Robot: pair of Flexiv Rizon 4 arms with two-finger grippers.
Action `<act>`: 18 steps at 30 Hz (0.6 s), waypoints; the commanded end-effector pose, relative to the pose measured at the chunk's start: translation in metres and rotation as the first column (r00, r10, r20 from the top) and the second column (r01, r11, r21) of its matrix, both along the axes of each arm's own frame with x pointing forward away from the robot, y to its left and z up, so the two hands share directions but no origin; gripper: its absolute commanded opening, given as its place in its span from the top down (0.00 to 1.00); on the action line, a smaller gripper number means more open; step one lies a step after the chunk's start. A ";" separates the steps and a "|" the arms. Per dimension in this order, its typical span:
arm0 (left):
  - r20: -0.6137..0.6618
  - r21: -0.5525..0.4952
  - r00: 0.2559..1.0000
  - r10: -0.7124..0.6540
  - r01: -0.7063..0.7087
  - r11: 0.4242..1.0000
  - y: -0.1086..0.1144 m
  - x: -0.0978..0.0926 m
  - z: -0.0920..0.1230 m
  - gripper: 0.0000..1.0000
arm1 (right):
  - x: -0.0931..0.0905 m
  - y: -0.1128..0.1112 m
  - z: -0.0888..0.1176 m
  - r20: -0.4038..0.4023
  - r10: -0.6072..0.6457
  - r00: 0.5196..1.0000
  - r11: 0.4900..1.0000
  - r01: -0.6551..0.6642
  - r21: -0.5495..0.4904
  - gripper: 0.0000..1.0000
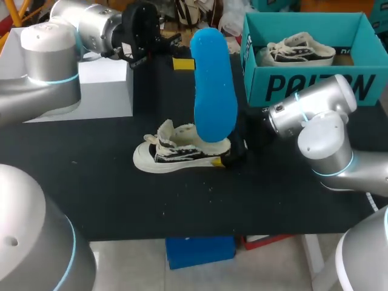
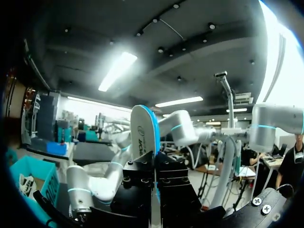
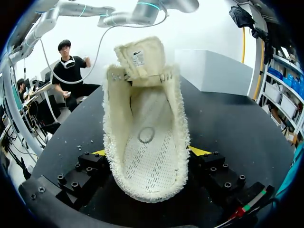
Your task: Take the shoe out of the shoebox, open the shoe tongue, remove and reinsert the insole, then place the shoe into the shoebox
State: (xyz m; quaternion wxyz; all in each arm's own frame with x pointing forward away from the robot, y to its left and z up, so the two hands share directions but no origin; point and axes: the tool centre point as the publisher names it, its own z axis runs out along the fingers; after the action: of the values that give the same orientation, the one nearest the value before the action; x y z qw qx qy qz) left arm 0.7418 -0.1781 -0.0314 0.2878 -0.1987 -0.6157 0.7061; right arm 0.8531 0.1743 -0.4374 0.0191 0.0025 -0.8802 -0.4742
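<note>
Shoe point(image 1: 182, 151) clamped at the heel in right tool point(image 3: 149, 159), fingers held apart by the heel between them, yellow fingertips point(image 3: 199, 151) pressed on the frayed canvas from both sides. Sits on its sole near the middle of the table point(image 1: 91, 182), toe toward the left side, heel toward the right arm. In right wrist view: seen heel-on, opening spread wide, tongue point(image 3: 140, 57) pulled up and forward, bare perforated footbed showing inside.

Left tool point(image 2: 154, 166) shut narrow on the insole point(image 1: 213, 85), black finger blocks touching both flat faces. Holds it up in the air, well above the table, long axis near upright in head view, blue face to the camera. Lower end overlaps the shoe's heel in head view; contact there impossible to tell. In left wrist view: insole edge-on, pale face with blue rim, sticking out ahead between the fingers, yellow tips hidden. One yellow tip of that tool just beside the insole's edge in head view.

Further out: teal shoebox point(image 1: 267, 85) open at the far right of the table, behind the right arm, second shoe point(image 1: 297, 51) lying inside. Pale grey box point(image 1: 103, 91) at the far left of the table, beside the left arm, well apart from the shoe.
</note>
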 end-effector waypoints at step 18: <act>0.069 0.042 0.994 0.079 -0.082 0.996 0.011 -0.009 0.037 1.00 | 0.000 0.002 -0.001 0.000 -0.002 1.000 1.000 0.002 -0.003 1.00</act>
State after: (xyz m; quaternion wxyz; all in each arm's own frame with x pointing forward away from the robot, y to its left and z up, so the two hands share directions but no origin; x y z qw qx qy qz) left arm 0.7344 -0.1663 0.0060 0.2456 -0.1935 -0.6467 0.6957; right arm 0.8531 0.1743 -0.4374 0.0191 0.0024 -0.8802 -0.4742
